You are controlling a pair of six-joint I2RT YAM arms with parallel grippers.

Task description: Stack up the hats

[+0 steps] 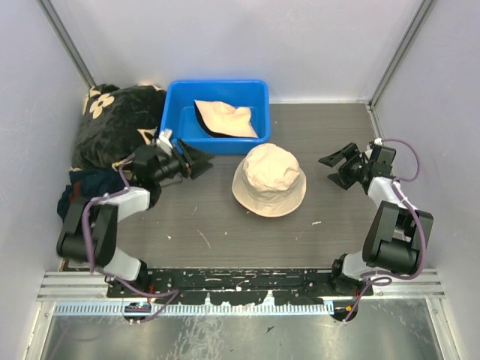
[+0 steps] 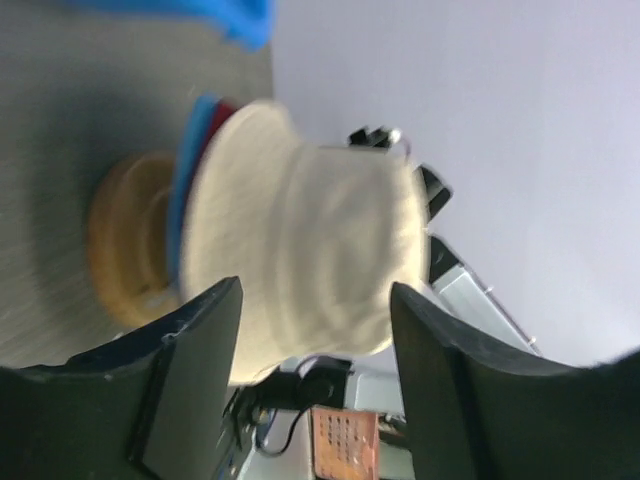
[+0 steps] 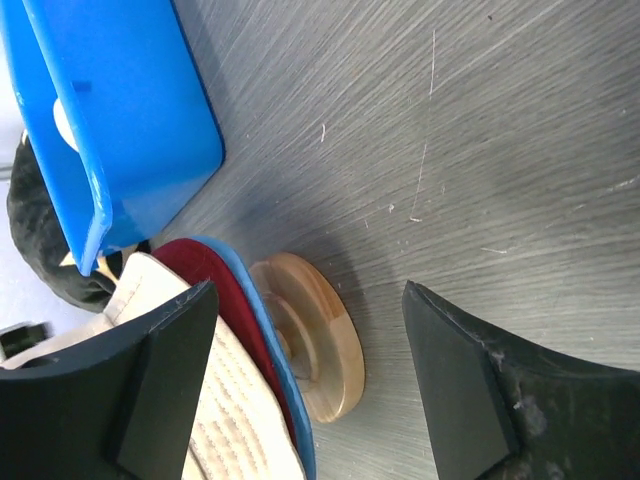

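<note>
Both sets of fingers stand spread wide and hold nothing, the left fingers point(image 2: 195, 390) and right fingers point(image 3: 465, 390) hovering on either side of the stack, clear of it. Between them, mid-tabletop point(image 1: 337, 225), a cream hat point(image 1: 268, 178) sits crown-up on top of a red hat point(image 3: 225, 290) and a blue hat point(image 2: 184, 200), all perched on a round wooden stand point(image 3: 325, 340). Further back the other cream hat point(image 1: 229, 118) lies crumpled in a blue bin point(image 1: 180, 112) against the far wall, with a flowered black blanket point(image 1: 120, 127) heaped just left of it.
</note>
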